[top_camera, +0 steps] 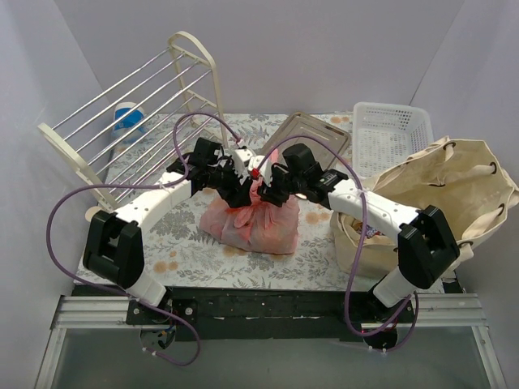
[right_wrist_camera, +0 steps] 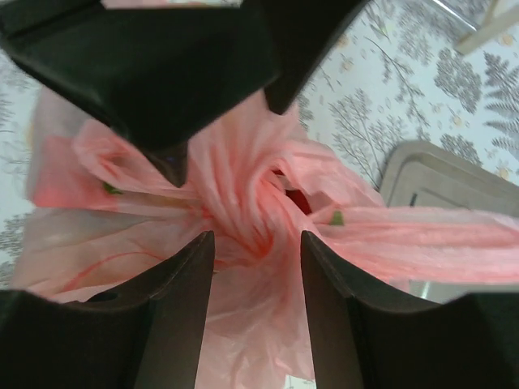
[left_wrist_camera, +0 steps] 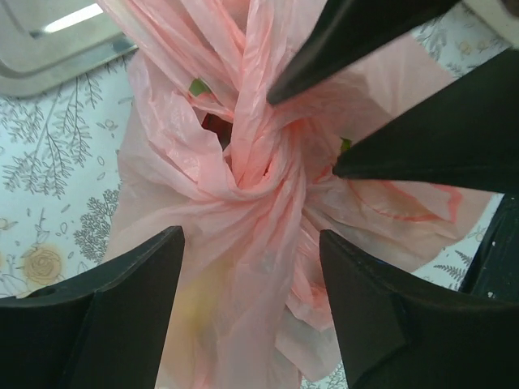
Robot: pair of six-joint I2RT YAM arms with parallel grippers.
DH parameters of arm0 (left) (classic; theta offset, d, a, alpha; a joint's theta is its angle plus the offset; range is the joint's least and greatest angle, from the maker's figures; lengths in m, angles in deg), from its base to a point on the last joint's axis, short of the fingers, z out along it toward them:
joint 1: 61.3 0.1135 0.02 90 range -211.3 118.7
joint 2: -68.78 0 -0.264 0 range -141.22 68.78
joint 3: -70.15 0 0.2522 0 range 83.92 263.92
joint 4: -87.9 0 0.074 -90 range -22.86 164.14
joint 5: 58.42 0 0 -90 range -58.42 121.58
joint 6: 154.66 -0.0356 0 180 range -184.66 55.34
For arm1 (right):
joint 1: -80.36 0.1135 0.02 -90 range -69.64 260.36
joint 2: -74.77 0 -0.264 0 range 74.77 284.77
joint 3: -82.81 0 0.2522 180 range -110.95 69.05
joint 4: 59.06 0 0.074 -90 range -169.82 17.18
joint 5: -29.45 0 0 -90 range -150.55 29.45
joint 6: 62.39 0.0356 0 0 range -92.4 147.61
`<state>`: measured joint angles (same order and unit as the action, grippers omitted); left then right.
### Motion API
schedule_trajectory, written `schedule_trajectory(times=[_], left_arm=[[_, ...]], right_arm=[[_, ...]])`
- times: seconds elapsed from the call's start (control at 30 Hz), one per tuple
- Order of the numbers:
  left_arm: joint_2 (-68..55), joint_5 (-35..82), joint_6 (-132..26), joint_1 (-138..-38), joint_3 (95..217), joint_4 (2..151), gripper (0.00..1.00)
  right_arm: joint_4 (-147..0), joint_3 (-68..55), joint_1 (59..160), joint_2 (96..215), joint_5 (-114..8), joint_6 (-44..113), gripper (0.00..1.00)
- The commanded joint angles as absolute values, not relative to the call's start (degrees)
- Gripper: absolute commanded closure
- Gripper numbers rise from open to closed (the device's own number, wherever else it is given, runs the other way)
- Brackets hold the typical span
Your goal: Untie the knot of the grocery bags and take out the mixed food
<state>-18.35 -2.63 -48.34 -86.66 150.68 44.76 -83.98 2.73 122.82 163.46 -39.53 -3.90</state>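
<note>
The pink plastic bag point(top_camera: 251, 223) lies tied on the floral tablecloth at mid-table. Its twisted knot fills the left wrist view point(left_wrist_camera: 259, 162) and the right wrist view point(right_wrist_camera: 243, 215). My left gripper point(top_camera: 241, 193) point(left_wrist_camera: 251, 237) is open, with its jaws on either side of the bag's twisted plastic just below the knot. My right gripper point(top_camera: 268, 193) point(right_wrist_camera: 257, 237) is open and straddles the knot from the opposite side. Something red point(left_wrist_camera: 215, 126) and bits of green show through a gap in the knot. The rest of the food is hidden. The beige canvas tote point(top_camera: 442, 182) stands at the right.
A tipped wire rack point(top_camera: 138, 105) with a blue-and-white tub point(top_camera: 128, 120) behind it lies at the back left. A metal tray point(top_camera: 312, 134) and a white slotted basket point(top_camera: 393, 134) are at the back. The two grippers' fingers nearly meet over the knot.
</note>
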Motion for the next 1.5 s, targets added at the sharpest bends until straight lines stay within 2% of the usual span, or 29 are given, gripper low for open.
schedule_trajectory(times=[0.0, 0.07, 0.1, 0.13, 0.2, 0.23, 0.27, 0.3, 0.37, 0.53, 0.57, 0.6, 0.63, 0.7, 0.73, 0.8, 0.93, 1.3, 1.4, 1.47], left_arm=[[-20.16, 0.97, -48.31, -86.78, 150.01, 46.10, 0.36], [-20.43, 2.66, -47.78, -86.78, 148.78, 47.86, 0.41], [-20.34, 2.84, -47.87, -86.70, 148.26, 48.04, 0.46], [-20.25, 3.45, -47.61, -86.70, 147.99, 48.04, 0.57], [-19.55, 4.16, -47.26, -86.52, 147.38, 47.95, 0.72], [-18.94, 6.16, -47.08, -86.43, 147.02, 48.30, 0.90], [-17.11, 7.92, -46.82, -86.35, 146.06, 49.26, 0.99], [-15.70, 10.29, -46.47, -86.26, 144.84, 50.40, 1.00], [-12.63, 15.31, -46.55, -85.21, 141.49, 51.91, 1.00], [-7.96, 18.31, -46.38, -83.62, 134.47, 51.63, 1.00], [-7.43, 18.23, -46.03, -83.71, 134.02, 51.99, 0.86], [-6.99, 17.79, -45.76, -83.80, 134.36, 51.82, 0.67], [-7.24, 17.26, -45.33, -83.80, 135.15, 51.30, 0.49], [-7.51, 13.42, -44.45, -83.88, 139.36, 50.16, 0.37], [-7.51, 11.82, -44.53, -83.97, 140.85, 49.63, 0.35], [-7.25, 7.35, -44.62, -84.32, 143.41, 49.97, 0.31], [-7.50, 3.91, -44.62, -85.20, 145.61, 51.82, 0.29], [-10.49, 4.33, -44.44, -85.91, 143.33, 52.78, 0.32], [-10.93, 6.26, -45.06, -85.91, 141.49, 54.19, 0.41], [-11.02, 8.19, -45.41, -85.91, 140.26, 55.42, 0.52]], right_arm=[[-79.42, 0.67, 122.46, 165.12, -46.74, -4.82, 0.45], [-79.42, 1.72, 122.55, 165.65, -47.53, -5.79, 0.47], [-79.68, 2.86, 122.29, 165.83, -47.80, -7.10, 0.54], [-79.85, 3.48, 122.03, 165.91, -47.89, -7.46, 0.72], [-79.86, 4.97, 120.28, 165.22, -47.98, -6.42, 0.89], [-79.68, 6.37, 119.57, 163.82, -48.33, -5.54, 0.98], [-79.24, 7.08, 118.78, 162.85, -48.68, -4.83, 0.99], [-79.41, 7.70, 117.03, 161.88, -49.12, -3.78, 0.99], [-80.38, 9.02, 114.83, 158.81, -49.12, -3.16, 0.99], [-83.10, 11.57, 104.99, 154.50, -49.38, 0.87, 0.99], [-83.54, 11.22, 103.76, 154.32, -48.77, 1.50, 0.99], [-83.98, 10.96, 102.35, 154.23, -46.59, 1.85, 0.99], [-84.86, 10.43, 102.16, 153.70, -45.18, 1.85, 0.86], [-85.30, 9.29, 102.25, 153.09, -39.49, 0.63, 0.68], [-84.70, 8.94, 102.42, 152.65, -37.80, 0.62, 0.58], [-83.11, 8.06, 104.08, 152.29, -34.90, -0.25, 0.51], [-80.83, 6.56, 110.76, 153.78, -34.79, -7.54, 0.42], [-73.35, -2.05, 118.51, 167.66, -36.37, -4.48, 0.40], [-71.25, -3.19, 118.34, 171.09, -39.36, -3.51, 0.43], [-71.33, -3.11, 118.07, 172.24, -39.80, -3.77, 0.67]])
